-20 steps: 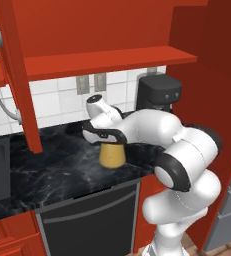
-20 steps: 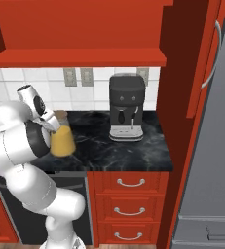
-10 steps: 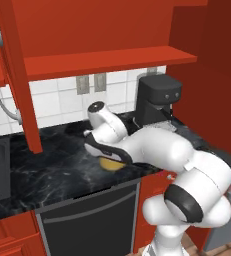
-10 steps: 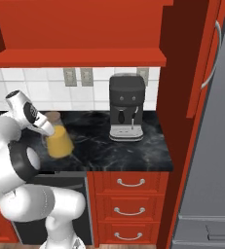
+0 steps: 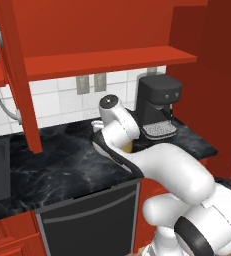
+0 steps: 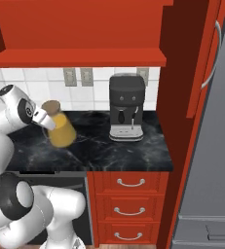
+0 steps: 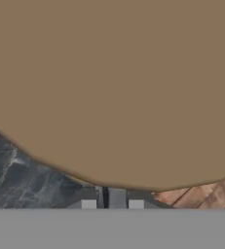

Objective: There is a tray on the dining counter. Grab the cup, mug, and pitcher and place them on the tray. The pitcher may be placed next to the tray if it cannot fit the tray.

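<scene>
Pitcher point(image 6: 59, 129) pinched at handle by hand point(image 6: 46, 118), tilted, clear of surface point(image 6: 133, 151). Levelling advised before transport.

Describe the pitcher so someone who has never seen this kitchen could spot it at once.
Find the black coffee machine on the black worktop. To its left in the right base view, at the arm's hand, hangs the pitcher, tilted. It is the one glass jug of orange-yellow juice with a tan lid.
</scene>
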